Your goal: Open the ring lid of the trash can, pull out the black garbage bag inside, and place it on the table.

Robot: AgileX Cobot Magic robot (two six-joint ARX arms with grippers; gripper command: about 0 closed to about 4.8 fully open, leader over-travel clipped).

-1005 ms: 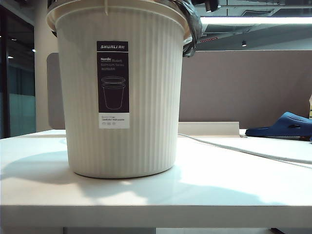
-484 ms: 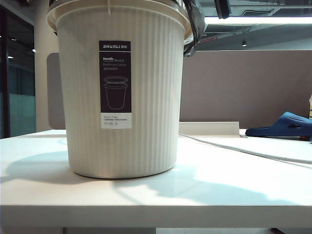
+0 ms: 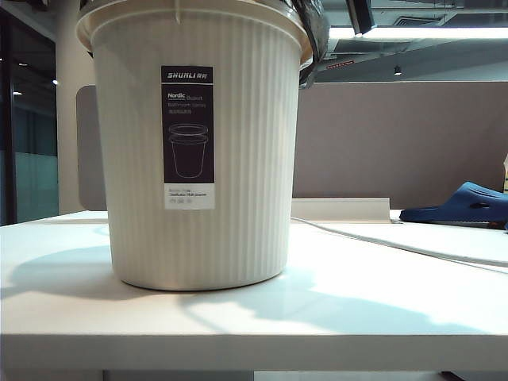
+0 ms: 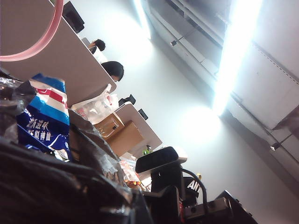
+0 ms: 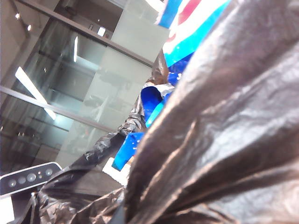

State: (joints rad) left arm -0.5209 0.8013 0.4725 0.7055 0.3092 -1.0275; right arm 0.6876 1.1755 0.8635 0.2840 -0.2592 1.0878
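Spilling glossy and crinkled over the trash can point(image 3: 198, 159), the black garbage bag point(image 5: 224, 140) hides both closed grippers.

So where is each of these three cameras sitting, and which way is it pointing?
Exterior view: low at the table edge, facing the trash can; dark arm part at top.
Left wrist view: on the left arm, tilted up past the black garbage bag and ring lid; gripper unseen.
Right wrist view: against the bag; gripper unseen.
Both wrist views share the bag's blue packet.
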